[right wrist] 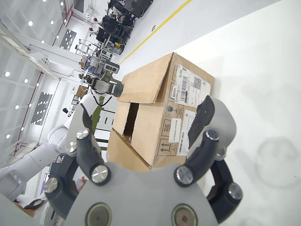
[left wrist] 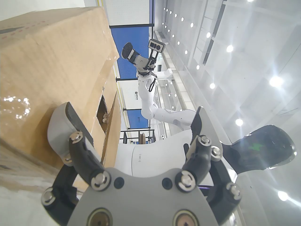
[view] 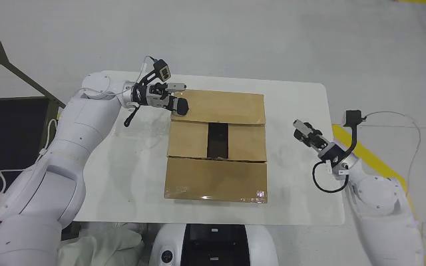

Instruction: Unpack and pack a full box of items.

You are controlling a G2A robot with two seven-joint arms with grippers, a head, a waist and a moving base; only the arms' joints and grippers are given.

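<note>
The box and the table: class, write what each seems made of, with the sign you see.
Box: brown cardboard, matt, probably corrugated; the signs are folded flaps and ragged torn edges at the opening. Table: smooth white top with a slight sheen and soft shadows; perhaps laminate or painted board, but the look leaves it open.

The cardboard box fills the middle of the table, its flaps covering the top except a narrow dark gap in the centre. Bare table lies between its right side and the right gripper; the left gripper stands close at the far left corner.
</note>
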